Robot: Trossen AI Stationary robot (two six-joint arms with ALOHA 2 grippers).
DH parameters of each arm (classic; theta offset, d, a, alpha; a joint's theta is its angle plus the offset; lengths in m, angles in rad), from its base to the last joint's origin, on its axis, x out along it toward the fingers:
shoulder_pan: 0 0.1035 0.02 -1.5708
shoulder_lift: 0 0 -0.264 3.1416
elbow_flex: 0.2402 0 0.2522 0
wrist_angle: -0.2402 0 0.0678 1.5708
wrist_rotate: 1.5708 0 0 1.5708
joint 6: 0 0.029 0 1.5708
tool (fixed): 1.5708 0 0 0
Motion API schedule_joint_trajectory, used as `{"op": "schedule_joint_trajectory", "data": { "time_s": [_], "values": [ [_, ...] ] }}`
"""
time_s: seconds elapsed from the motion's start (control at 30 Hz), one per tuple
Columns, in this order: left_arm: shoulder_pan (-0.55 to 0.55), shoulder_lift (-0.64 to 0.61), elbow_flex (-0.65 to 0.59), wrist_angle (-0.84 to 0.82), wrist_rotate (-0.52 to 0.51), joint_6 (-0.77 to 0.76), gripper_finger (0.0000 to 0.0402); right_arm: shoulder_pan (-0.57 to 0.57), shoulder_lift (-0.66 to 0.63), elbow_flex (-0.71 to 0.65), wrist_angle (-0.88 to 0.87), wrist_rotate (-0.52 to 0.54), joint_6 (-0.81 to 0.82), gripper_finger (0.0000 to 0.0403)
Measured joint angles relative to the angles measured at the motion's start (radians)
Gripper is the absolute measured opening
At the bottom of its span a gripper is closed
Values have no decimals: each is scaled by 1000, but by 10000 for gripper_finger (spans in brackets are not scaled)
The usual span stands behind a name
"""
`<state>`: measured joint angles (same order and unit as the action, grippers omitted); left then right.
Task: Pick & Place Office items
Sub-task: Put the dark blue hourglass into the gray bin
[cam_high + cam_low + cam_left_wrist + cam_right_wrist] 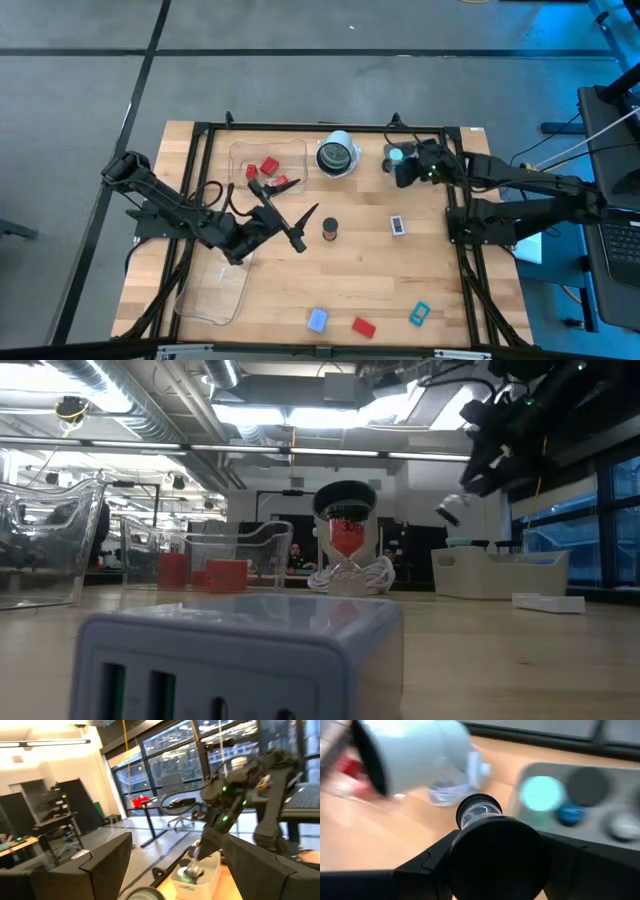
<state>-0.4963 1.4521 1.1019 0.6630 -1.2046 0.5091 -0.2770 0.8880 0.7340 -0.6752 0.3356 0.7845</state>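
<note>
My right gripper (404,168) hovers at the far right, beside a white compartment tray (390,155), and is shut on a short black cylinder (495,855). The tray holds a teal round cap (542,792) and other small round pieces. My left gripper (290,218) is open and empty, raised over the table's middle left, and its fingers (100,865) stand wide apart. Another black cylinder (330,229) stands upright on the table. Red blocks (268,167) lie in a clear tray (240,155). My right gripper pinches the black cylinder by its sides (460,852) between its two fingers (432,862). The cylinder's glossy end (480,812) points away from the wrist. The cylinder is lifted clear of the table, close to the white tray.
A round white container with a black rim is at the far middle. A pale rectangle (398,225) lies right of centre. A pale-blue rectangle (317,320), a red block (363,326) and a teal rectangle (419,314) lie near the front edge. A second clear tray (215,290) sits near left.
</note>
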Motion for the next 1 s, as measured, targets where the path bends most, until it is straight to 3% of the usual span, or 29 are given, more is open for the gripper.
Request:
{"op": "schedule_joint_trajectory", "data": {
  "time_s": [0.27,0.53,1.0],
  "values": [
    [37,0,0,-90,-30,-90,306,-82,38,79,-383,115,87,208],
    [54,1,0,-149,-33,-157,306,-132,141,5,-385,246,129,208],
    [44,1,-1,-188,-34,-159,306,-267,333,-9,-269,136,16,208]
  ]
}}
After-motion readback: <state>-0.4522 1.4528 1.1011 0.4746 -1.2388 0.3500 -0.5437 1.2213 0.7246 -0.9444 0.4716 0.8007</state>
